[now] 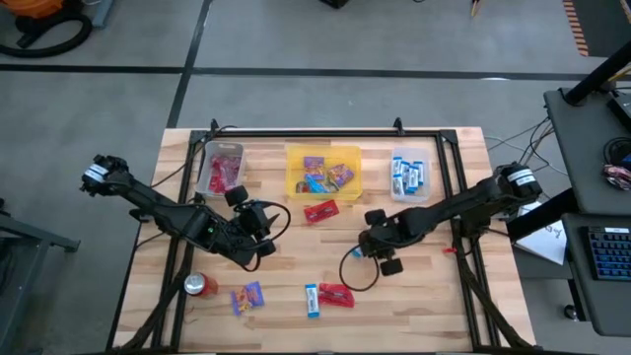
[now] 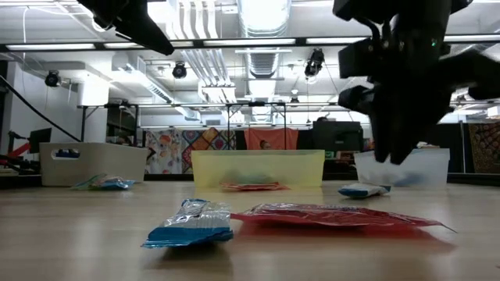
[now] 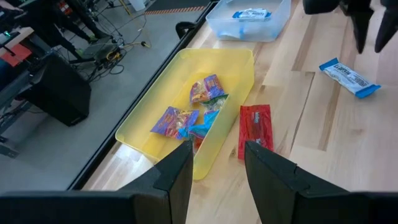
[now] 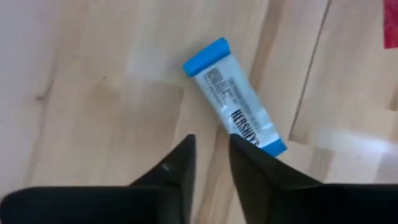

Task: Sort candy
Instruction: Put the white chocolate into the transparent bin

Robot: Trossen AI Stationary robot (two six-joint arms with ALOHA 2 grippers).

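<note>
The desk (image 1: 424,296) is pale wood in long planks. At upper centre, a yellow bin (image 1: 323,171) holds purple multicolour packets (image 1: 340,176). A flat red packet (image 1: 320,211) lies just below it. The bar (image 4: 234,104) is white with blue ends and dark lettering. The soda can (image 1: 200,286), lower left, is red.

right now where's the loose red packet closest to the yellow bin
In the high view the red packet lies flat on the table just in front of the yellow bin, near its middle, between the left gripper and right gripper.
</note>
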